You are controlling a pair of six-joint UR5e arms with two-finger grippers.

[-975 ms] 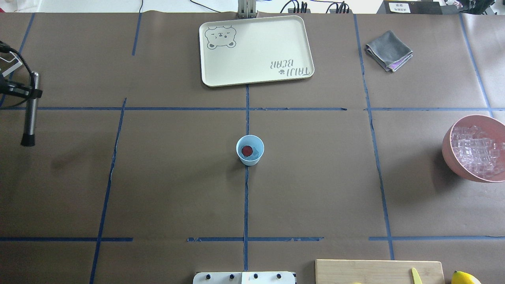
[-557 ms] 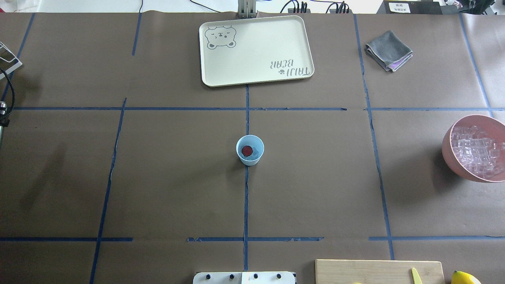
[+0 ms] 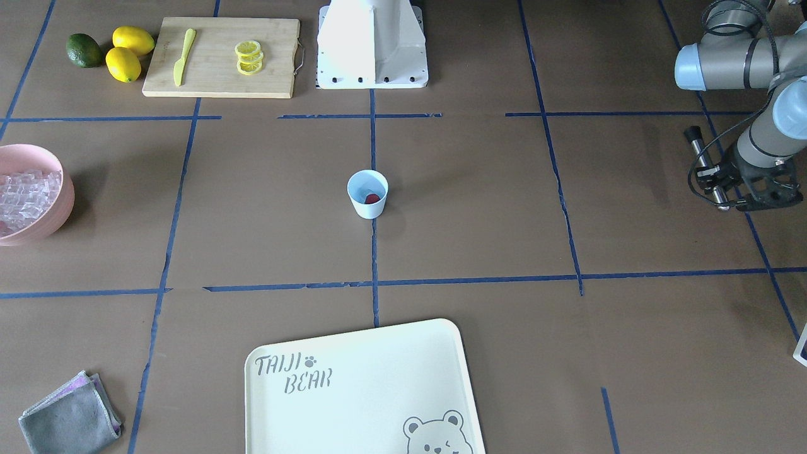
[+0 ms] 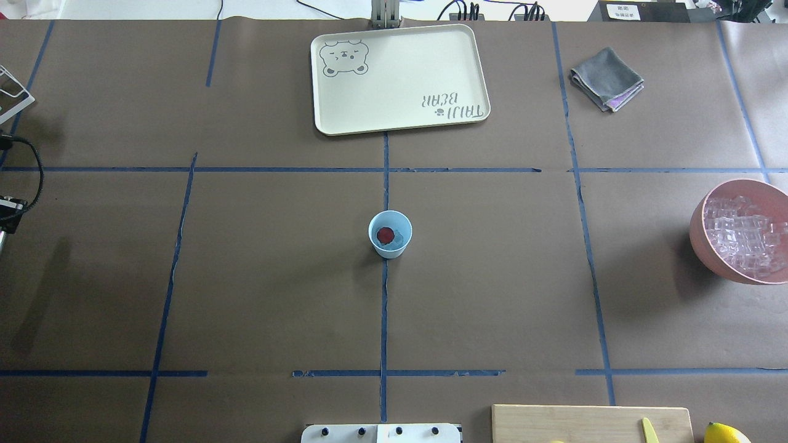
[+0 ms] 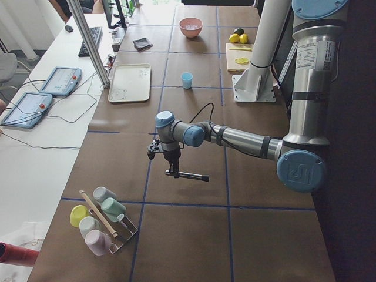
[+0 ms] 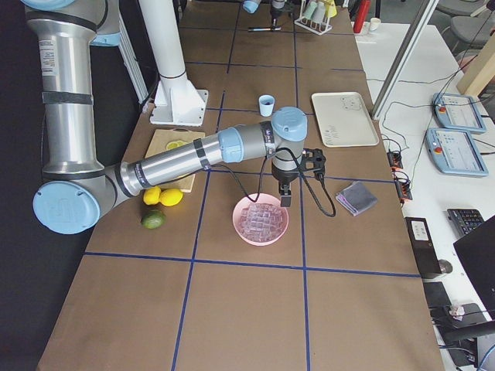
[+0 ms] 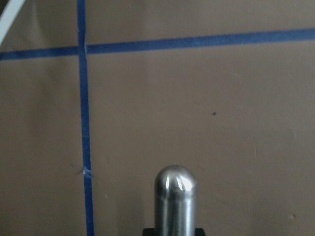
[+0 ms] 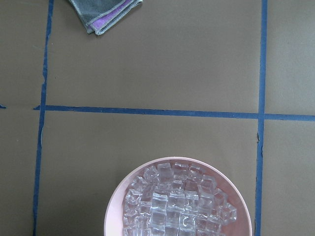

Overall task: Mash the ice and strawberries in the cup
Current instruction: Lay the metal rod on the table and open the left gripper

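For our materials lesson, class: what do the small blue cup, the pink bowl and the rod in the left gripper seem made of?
The cup looks plastic: matte, even pale blue, thin rim. The bowl could be plastic or glazed ceramic: smooth, uniform pink. The rod is metal, likely polished steel: bright highlights on its rounded tip.

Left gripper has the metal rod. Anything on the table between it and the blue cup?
Nothing visible. Between the left gripper, holding the metal rod, and the cup lies only brown table with blue tape lines. The tray and the cutting board both sit off that line.
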